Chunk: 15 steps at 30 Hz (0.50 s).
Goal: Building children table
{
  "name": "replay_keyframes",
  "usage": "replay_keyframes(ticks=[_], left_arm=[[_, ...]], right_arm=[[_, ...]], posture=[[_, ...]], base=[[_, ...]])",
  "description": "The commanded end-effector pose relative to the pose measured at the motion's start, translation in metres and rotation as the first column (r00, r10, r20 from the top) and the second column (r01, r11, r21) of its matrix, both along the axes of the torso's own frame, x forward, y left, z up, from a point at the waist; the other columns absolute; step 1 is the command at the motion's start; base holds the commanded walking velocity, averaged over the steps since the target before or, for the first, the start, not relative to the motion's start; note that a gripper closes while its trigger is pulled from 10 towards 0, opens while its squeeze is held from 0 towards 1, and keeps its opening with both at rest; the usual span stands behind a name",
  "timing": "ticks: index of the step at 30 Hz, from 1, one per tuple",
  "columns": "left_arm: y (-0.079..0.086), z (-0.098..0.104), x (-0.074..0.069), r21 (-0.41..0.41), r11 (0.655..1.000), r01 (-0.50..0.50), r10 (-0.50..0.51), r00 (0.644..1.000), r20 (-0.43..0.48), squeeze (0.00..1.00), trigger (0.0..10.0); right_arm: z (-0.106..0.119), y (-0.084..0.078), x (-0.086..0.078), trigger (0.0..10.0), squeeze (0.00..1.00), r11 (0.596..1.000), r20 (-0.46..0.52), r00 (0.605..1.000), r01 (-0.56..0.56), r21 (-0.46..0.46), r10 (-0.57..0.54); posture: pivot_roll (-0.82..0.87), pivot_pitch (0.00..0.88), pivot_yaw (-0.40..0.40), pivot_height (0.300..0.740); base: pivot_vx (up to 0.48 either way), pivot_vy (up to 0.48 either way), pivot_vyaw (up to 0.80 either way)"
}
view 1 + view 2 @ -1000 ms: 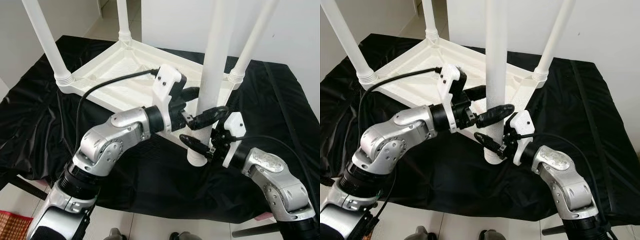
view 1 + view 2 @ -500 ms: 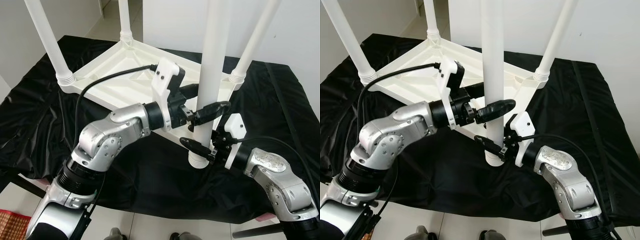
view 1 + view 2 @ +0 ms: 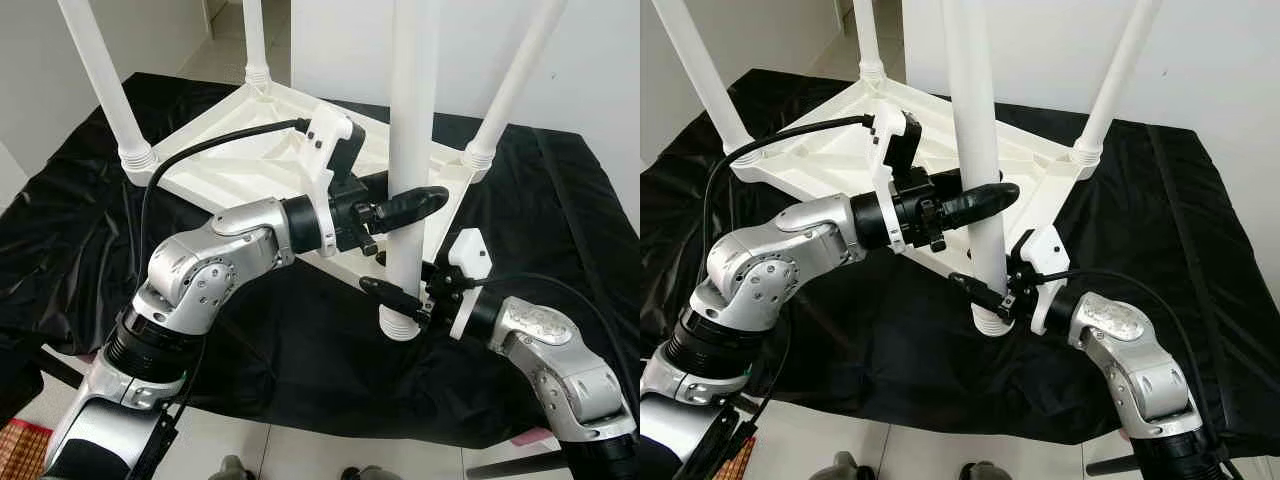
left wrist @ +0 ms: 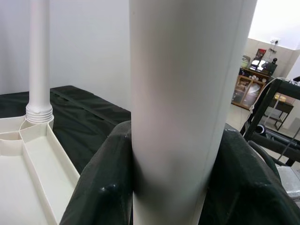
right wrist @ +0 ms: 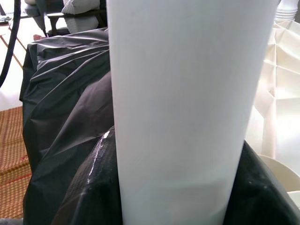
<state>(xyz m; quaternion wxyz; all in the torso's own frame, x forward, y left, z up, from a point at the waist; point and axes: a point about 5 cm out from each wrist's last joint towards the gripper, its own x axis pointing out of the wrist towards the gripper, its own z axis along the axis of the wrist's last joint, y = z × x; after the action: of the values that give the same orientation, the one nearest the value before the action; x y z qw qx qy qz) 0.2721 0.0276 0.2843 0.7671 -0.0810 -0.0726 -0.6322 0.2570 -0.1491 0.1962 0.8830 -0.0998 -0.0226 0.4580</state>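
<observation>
Left eye view shows the white tabletop (image 3: 250, 150) lying upside down on a black cloth (image 3: 560, 230), with three legs (image 3: 100, 80) already standing in their corner sockets. The fourth leg (image 3: 412, 130) stands upright at the near corner, its ribbed foot (image 3: 398, 326) apparently not yet seated. The left gripper (image 3: 398, 212) is clamped around this leg partway up; the right gripper (image 3: 395, 300) grips it lower, just above the ribbed end. Right eye view gives the same scene, the last leg near its corner socket (image 3: 975, 270). Left wrist view has both black fingers (image 4: 101, 187) pressed against the leg's sides. Right wrist view likewise shows the leg held between its fingers (image 5: 93, 187). By my judgement, only this final leg remains to fix, then the table needs turning over.
</observation>
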Motion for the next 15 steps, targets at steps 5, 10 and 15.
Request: replay_keyframes(ticks=[5, 10, 15], left_arm=[[-0.005, 0.005, -0.010, 0.040, 0.983, 0.180, -0.183, 0.977, 0.108, 0.00, 10.0], [-0.007, 0.011, 0.004, 0.047, 0.997, 0.058, -0.062, 0.993, 0.104, 0.00, 10.0], [-0.002, 0.024, 0.033, 0.046, 0.986, -0.161, 0.161, 0.987, 0.012, 0.00, 10.0]], right_arm=[[0.003, -0.006, 0.016, 10.0, 1.00, 0.990, 0.023, 0.990, 0.140, 0.018, -0.141], [0.009, -0.008, 0.024, 10.0, 1.00, 0.974, 0.051, 0.973, 0.220, 0.062, -0.223], [0.017, -0.004, 0.035, 10.0, 0.00, 0.934, 0.103, 0.930, 0.343, 0.098, -0.352]], posture=[[-0.01, 0.073, -0.014, 0.740], [-0.01, 0.083, -0.018, 0.740], [0.00, 0.096, -0.026, 0.740]], base=[[0.000, 0.000, 0.00], [0.000, 0.000, 0.00], [0.000, 0.000, 0.00]])
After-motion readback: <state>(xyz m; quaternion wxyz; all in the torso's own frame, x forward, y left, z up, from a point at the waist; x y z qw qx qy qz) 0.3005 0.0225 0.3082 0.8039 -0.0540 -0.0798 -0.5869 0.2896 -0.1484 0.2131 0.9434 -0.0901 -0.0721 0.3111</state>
